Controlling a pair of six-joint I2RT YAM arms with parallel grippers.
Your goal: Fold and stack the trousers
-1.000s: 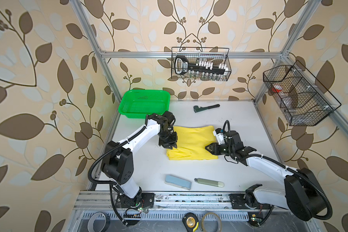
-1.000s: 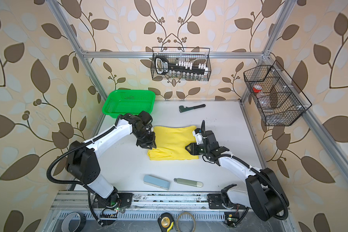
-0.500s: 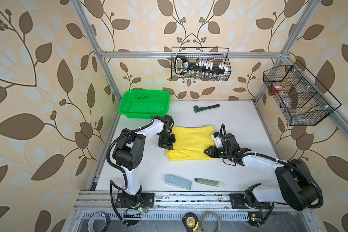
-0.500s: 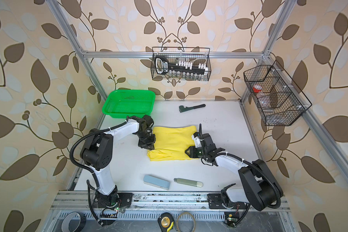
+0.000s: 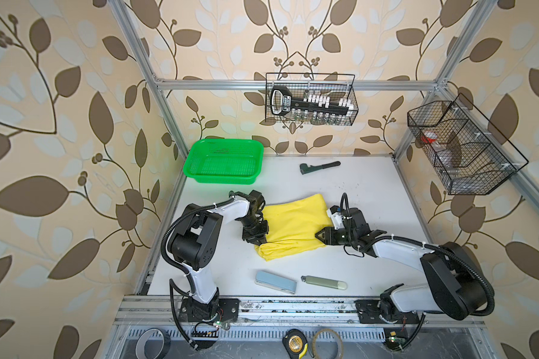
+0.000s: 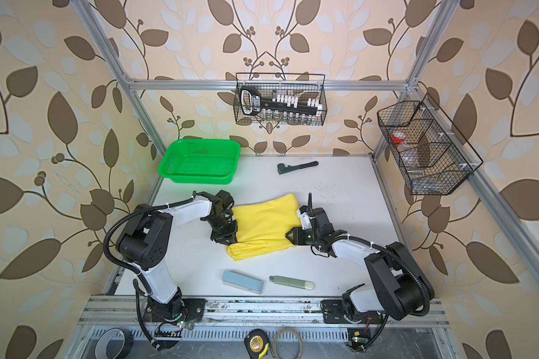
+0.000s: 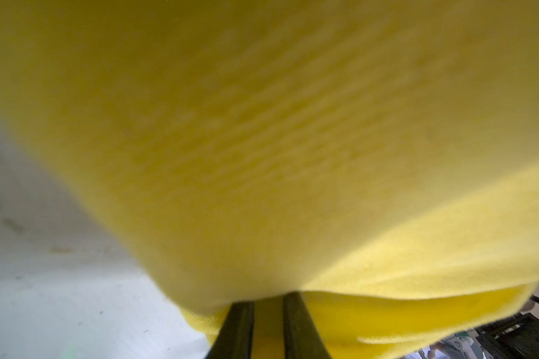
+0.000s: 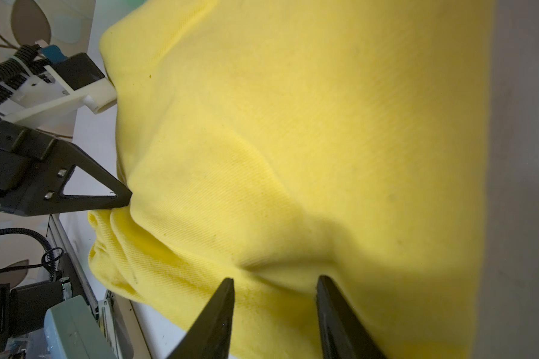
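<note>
Under everything: white table [image 5: 371, 192], alu frame round it.

At ctr of it, in both top views: yellow trousers [image 5: 293, 223] [image 6: 262, 223]. Folded to a rough rectangle, mostly flat, bulkier rolled edge at front-L corner. Well apart from green basket [image 5: 220, 181] [image 6: 196, 180], not in it. Filling most of both wrist views too [image 7: 262, 140] [image 8: 293, 140].

Both arms low over table, one each side of cloth.

At L edge of cloth, by the rolled corner: L gripper [image 5: 260, 244] [image 6: 230, 241], tips pointing down. In L wrist view only a narrow gap [image 7: 268, 306], fingers [image 7: 240, 326] running in under the hem, yellow showing btw them. In R wrist view, cloth puckered twd its tip [image 8: 126, 199]. Looks nipped on the trousers edge.

At R edge of cloth: R gripper [image 5: 319, 237] [image 6: 288, 235], slanting down, aimed at cloth. In R wrist view spread fairly wide [image 8: 274, 283], tips on top of cloth w/ a dimple btw them, nothing clamped.

Green basket at back-L corner of table.

On back wall: back wire rack [image 5: 310, 99] w/ black tool and white bits. On R wall: side wire rack [image 5: 461, 149], contents too blurred to name.

Front of table, nr trousers but apart: blue-grey case [image 5: 276, 282]; just R of it, not touching, pale green tube [image 5: 324, 283].

Back of table, R of basket: black wrench [image 5: 319, 167].

Below front rail: tape measure [image 5: 294, 343].
</note>
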